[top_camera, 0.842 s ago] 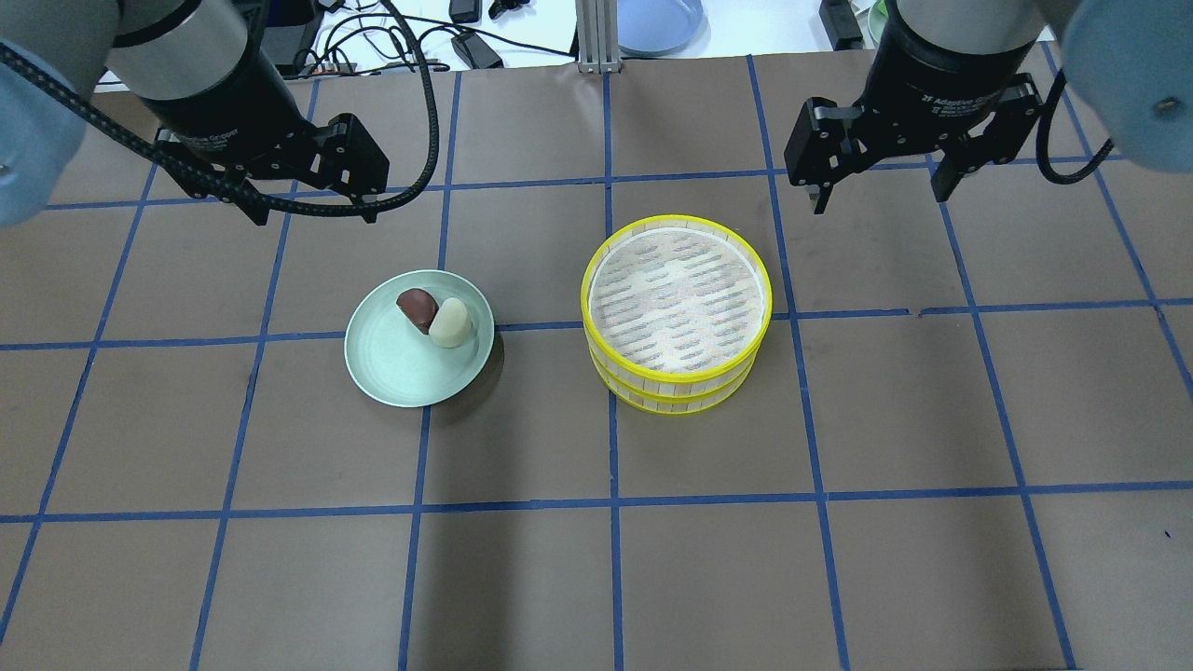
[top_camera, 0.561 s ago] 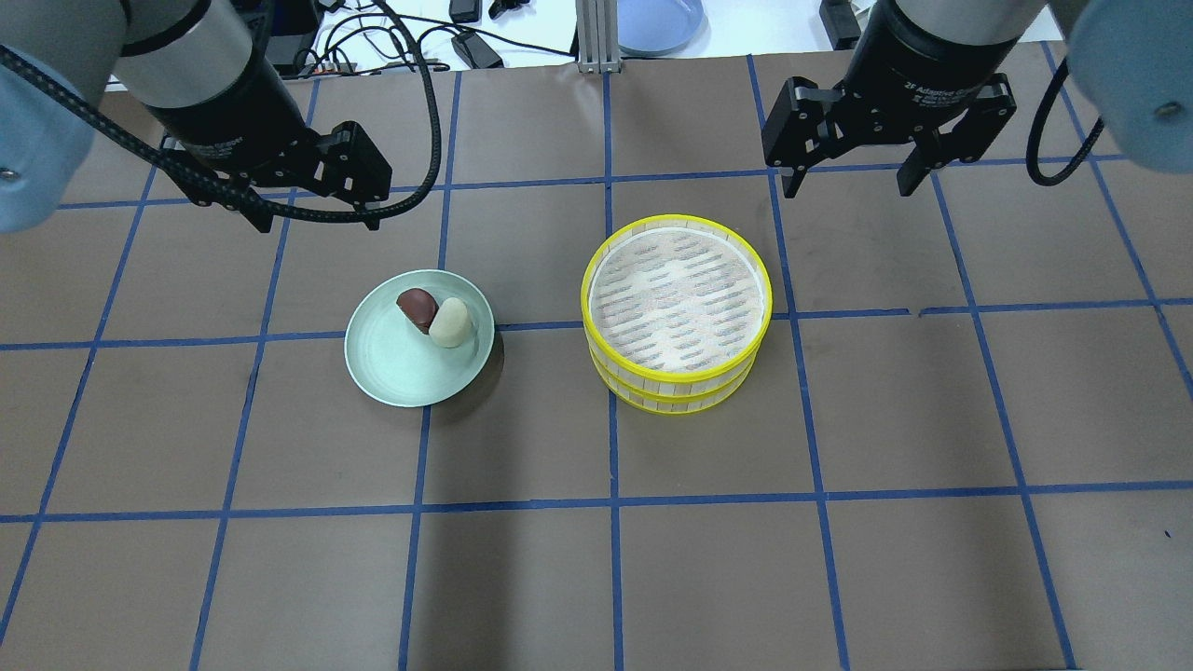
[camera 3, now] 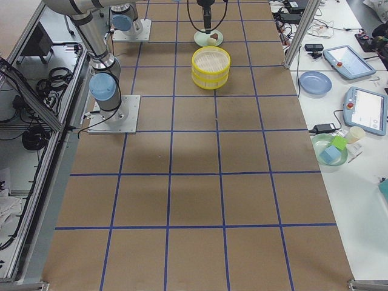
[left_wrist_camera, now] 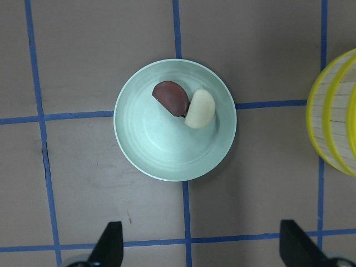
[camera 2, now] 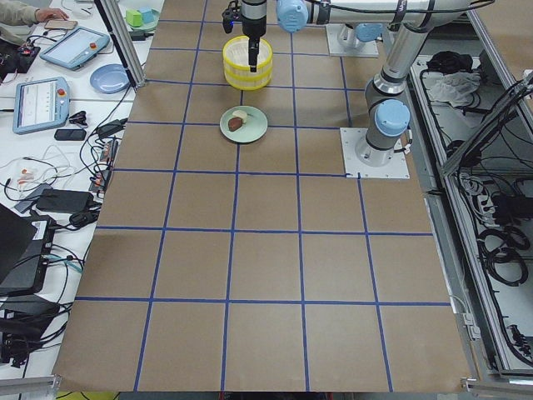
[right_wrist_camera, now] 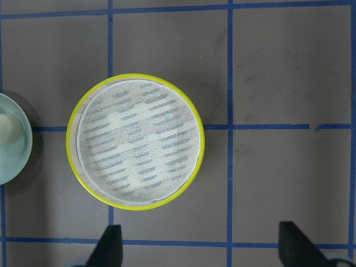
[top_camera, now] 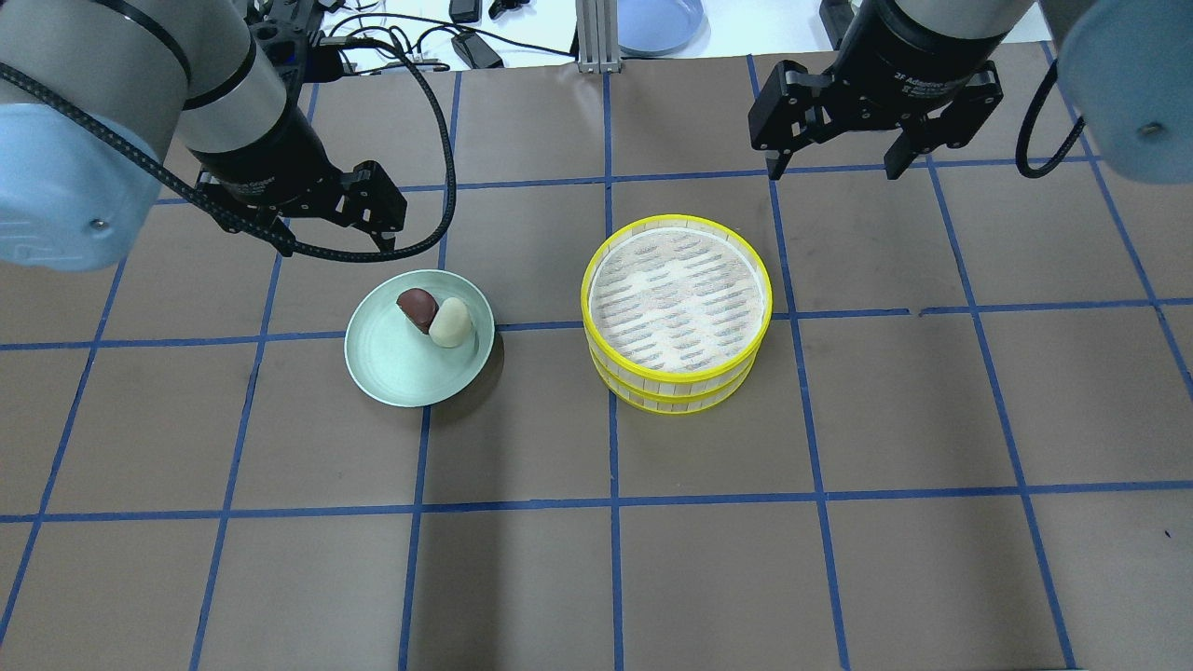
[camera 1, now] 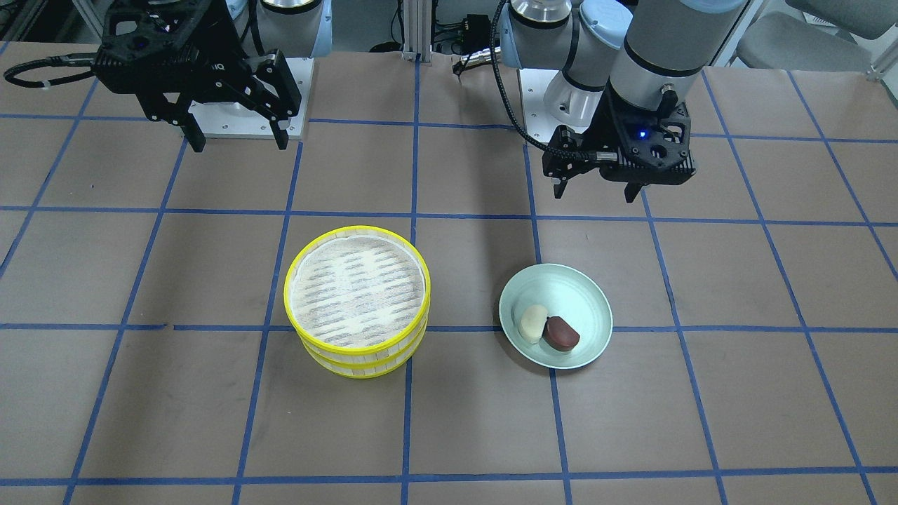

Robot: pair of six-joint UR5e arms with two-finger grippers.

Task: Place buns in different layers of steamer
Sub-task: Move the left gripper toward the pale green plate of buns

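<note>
On the pale green plate (top_camera: 391, 373) sat both buns, side by side and touching. The dark reddish-brown bun (top_camera: 418, 308) was on the side away from the steamer and the cream-white bun (top_camera: 452, 322) on the side nearer it. Both were tucked toward the plate edge farther from the robot.

Off to the robot's right of the plate, with a strip of table between them, the two steamer layers were stacked. The upper tray (top_camera: 678, 220) sat squarely on the lower tray (top_camera: 676, 403), and the top one's whitish mesh floor was in full view.

The left gripper (top_camera: 335, 244) hung in the air near the plate, jaws spread wide and gripping nothing. Its wrist camera looked straight down on the plate and both buns. The right gripper (top_camera: 831, 171) was just as wide and just as empty, up over the table near the stack. Its own camera showed the whole top tray.

All of it was on the brown table (top_camera: 839, 578) with its grid of blue tape lines.
</note>
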